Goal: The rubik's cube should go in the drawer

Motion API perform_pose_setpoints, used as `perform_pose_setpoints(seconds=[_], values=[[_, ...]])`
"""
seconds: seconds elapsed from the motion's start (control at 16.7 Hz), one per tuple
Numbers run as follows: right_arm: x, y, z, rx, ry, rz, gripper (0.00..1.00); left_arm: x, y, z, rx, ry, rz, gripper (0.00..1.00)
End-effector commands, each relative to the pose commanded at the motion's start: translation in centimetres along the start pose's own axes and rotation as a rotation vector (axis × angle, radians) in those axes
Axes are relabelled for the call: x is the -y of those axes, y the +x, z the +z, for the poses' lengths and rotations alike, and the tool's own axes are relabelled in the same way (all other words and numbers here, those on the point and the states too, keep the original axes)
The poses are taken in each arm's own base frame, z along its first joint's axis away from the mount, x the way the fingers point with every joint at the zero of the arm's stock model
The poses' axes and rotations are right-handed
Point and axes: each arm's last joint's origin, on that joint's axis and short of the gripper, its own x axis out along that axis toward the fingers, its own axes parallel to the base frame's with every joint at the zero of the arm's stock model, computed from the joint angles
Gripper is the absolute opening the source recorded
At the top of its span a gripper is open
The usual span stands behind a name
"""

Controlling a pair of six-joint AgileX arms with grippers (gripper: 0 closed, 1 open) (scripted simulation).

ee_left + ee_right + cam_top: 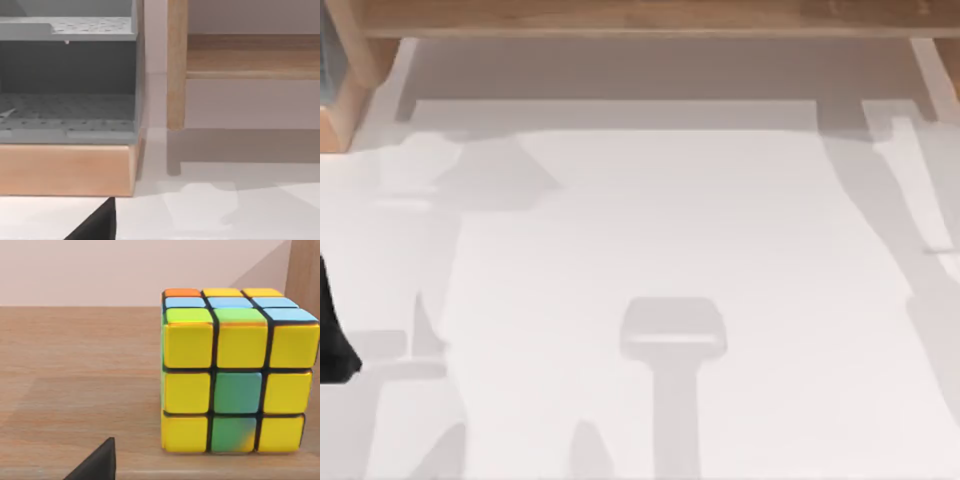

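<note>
Left arm: we glimpse a dark piece of it point(334, 335) at the top view's left edge, over the white table point(670, 220); the dark wedge point(97, 224) in our left wrist view is probably part of this arm's gripper, but we cannot tell how wide the fingers stand or whether they carry anything
Drawer unit: ahead of the left wrist camera, and close, stands a wooden-framed cabinet point(65, 167) with grey perforated trays point(67, 112) inside; we judge this to be the drawer the task means, and the lower tray looks bare from here
Why it faces us so: the open front is turned toward the left arm, which would let something be slid in from this side; that is our reading, not something seen
Shelf: just beyond the cabinet a wooden post point(176, 65) carries a wooden board point(252, 55) along the table's far edge point(620, 18)
Right arm: its wrist camera looks at the rubik's cube point(237, 370) from near by; a dark wedge point(97, 464) at the frame's edge may belong to its gripper, and we cannot tell the fingers' state
Cube: directly ahead of the right wrist, resting flat on a wooden surface point(75, 385) and free of any grip; mostly yellow face toward us with green squares in the middle column, a blue row and orange corner on top
Progress: the cube is not in the drawer; picking it up comes first, we judge
Writing: no brand, label or text can be read anywhere
</note>
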Motion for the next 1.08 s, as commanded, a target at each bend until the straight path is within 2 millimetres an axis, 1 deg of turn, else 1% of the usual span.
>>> perform_pose_setpoints(seconds=[0.12,0.24,0.54,0.72,0.96,1.08], values=[[0.0,0.2,0.1,0.001,0.0,0.002,1.0,0.0,0.0,0.0,0.0,0.0,0.0,1.0],[0.1,0.9,0.5,0.002,0.0,0.003,1.0,0.0,0.0,0.0,0.0,0.0,0.0,1.0],[-0.3,4.2,0.8,0.013,0.0,0.004,1.0,0.0,0.0,0.0,0.0,0.0,0.0,1.0],[-0.3,5.8,0.3,0.006,0.001,0.004,1.0,0.0,0.0,0.0,0.0,0.0,0.0,1.0],[-0.2,6.0,0.1,0.002,0.001,0.003,1.0,0.0,0.0,0.0,0.0,0.0,0.0,1.0],[-0.2,6.0,0.1,0.002,0.001,0.003,0.85,0.0,0.0,0.0,0.0,0.0,0.0,1.0]])
